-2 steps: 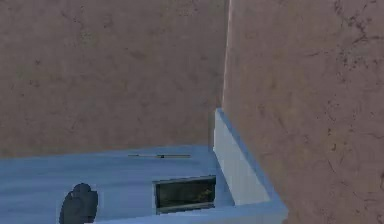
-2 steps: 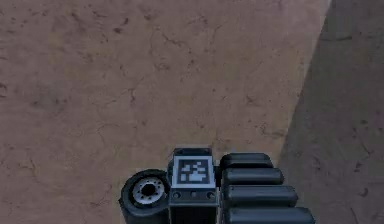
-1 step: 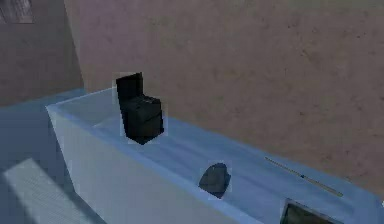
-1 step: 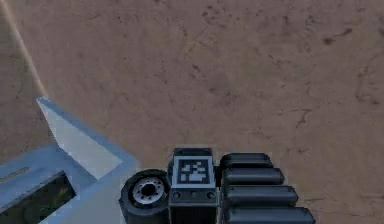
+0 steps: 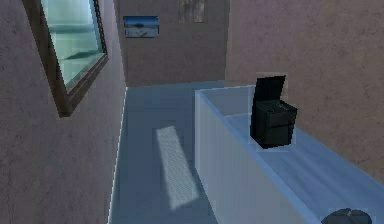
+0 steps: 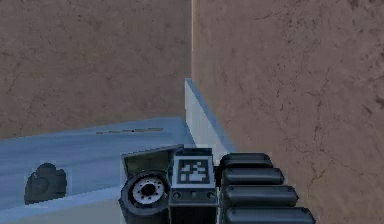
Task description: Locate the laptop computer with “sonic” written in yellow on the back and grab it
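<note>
Pale floor strip [image 5: 165, 160] free between wall [image 5: 60, 170] and white counter [image 5: 215, 150], tool [image 6: 148, 192], grip cannot be told.

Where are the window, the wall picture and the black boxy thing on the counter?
window [image 5: 76, 42]: forward view, glass pane.
wall picture [image 5: 142, 27]: forward view, its middle.
black boxy thing [image 5: 272, 124]: forward view, front face.

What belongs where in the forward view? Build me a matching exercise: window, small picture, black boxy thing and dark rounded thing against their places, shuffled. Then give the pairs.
Things
1. window
2. small picture
3. black boxy thing
4. dark rounded thing

Places
A. on top of the white counter, about midway along
B. on the far wall
C. at the view's bottom right corner
D. in the wall at the view's left

Pairs: 1-D, 2-B, 3-A, 4-C
</note>
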